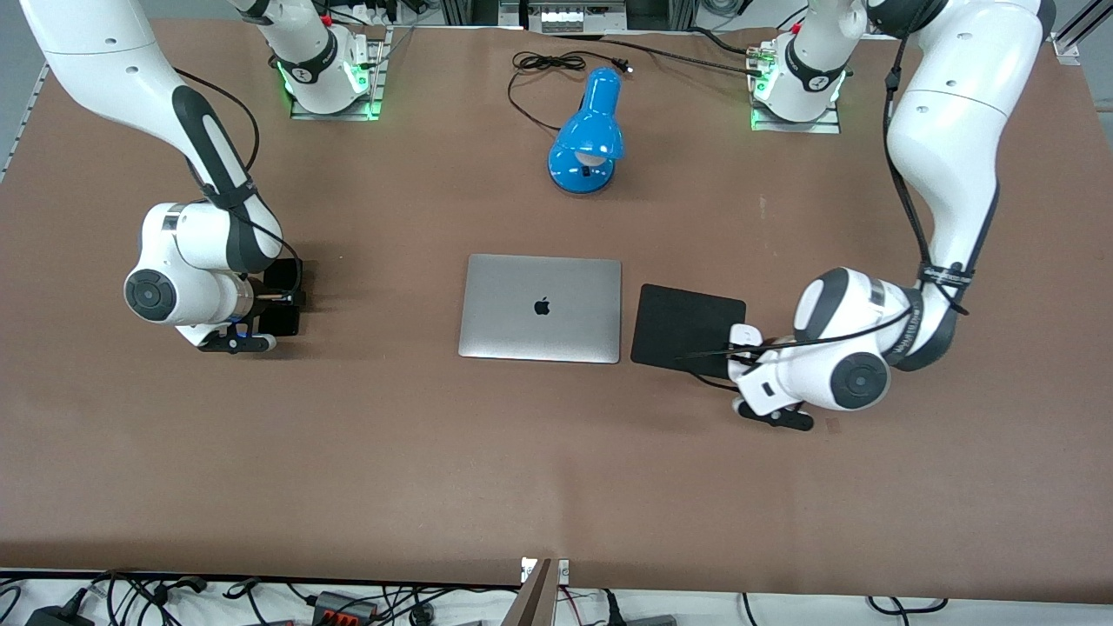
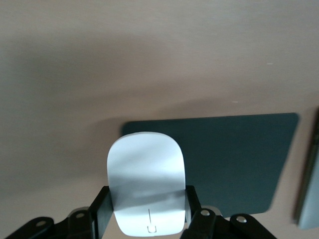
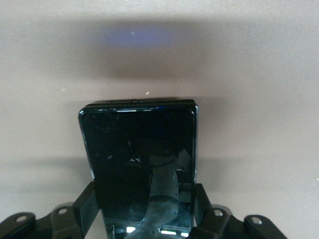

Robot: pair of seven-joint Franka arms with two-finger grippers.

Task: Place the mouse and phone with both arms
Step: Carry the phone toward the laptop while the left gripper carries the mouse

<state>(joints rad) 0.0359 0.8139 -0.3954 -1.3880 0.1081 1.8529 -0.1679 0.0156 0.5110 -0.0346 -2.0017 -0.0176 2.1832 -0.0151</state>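
The mouse (image 2: 145, 181) is clamped in the left gripper (image 2: 147, 211) above the edge of the black pad (image 1: 687, 326), beside the laptop (image 1: 541, 308). The phone (image 3: 141, 164) is gripped by the right gripper (image 3: 144, 211) over bare table (image 1: 391, 452) toward the right arm's end.

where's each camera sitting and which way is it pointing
Front: high across the table, facing both arms' bases; shows laptop, lamp, pad.
Left wrist: on the left arm, looking past its end effector shut on the mouse, pad below.
Right wrist: looking past its end effector shut on the phone.
Shared: pad, front and left wrist.
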